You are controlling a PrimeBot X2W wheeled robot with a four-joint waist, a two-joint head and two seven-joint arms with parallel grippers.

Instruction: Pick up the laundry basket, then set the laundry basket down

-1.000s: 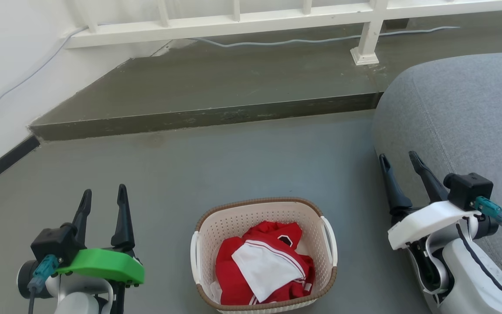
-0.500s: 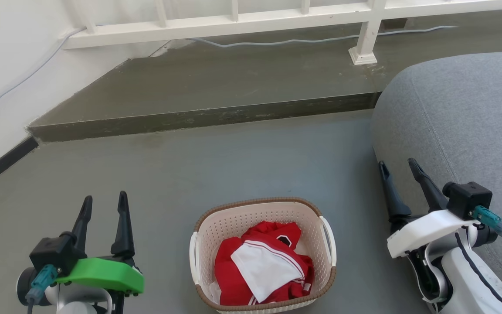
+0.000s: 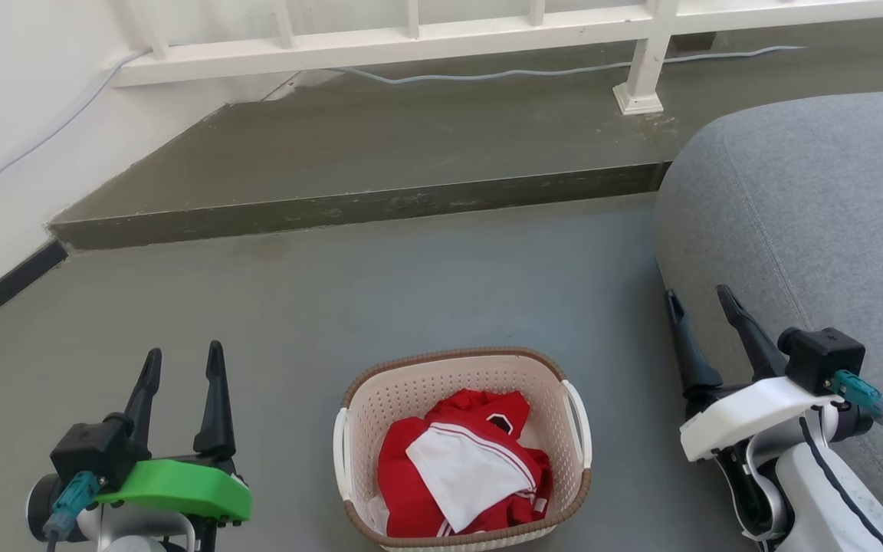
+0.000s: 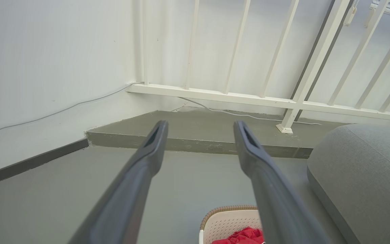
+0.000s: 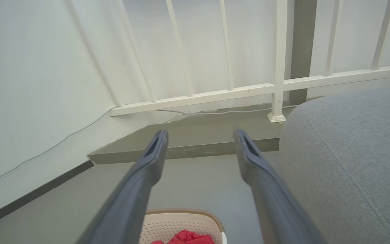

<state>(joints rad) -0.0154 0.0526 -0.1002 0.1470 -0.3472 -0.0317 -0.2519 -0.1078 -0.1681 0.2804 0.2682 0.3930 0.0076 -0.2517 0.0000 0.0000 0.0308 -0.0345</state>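
On grey concrete floor (image 3: 411, 284), upright: cream perforated plastic laundry basket (image 3: 418, 395) of red-and-white clothes (image 3: 464, 468). Left gripper (image 3: 185, 351) and right gripper (image 3: 696, 294) flanking it, spread wide, empty, well apart; suits either reaching in or having let go.

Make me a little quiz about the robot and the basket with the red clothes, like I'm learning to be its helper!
1. True or false: the left end effector is shut on a handle of the laundry basket.
2. What lies in the basket? A) red and white clothes B) blue towels C) nothing
3. Fill in: the grey cushion lies on the robot's ____ side.

Key
1. False: it is open and apart from the basket, which stands on the floor.
2. A
3. right, beside the right end effector, which is open too.
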